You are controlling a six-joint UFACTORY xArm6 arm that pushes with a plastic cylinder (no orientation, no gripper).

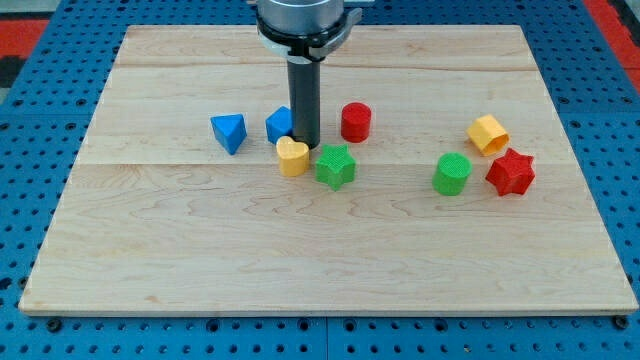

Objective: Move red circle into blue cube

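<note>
The red circle (356, 121) stands on the wooden board, right of centre toward the view's top. The blue cube (279, 124) lies to its left, partly hidden behind my rod. My tip (305, 146) rests on the board between the two, close against the blue cube's right side and a short gap left of the red circle. A yellow heart (292, 156) and a green star (336, 166) lie just below the tip.
A blue triangle (229, 132) lies left of the blue cube. At the view's right are a green circle (452, 173), a red star (511, 172) and a yellow hexagon (488, 133). The board (320, 250) sits on a blue pegboard.
</note>
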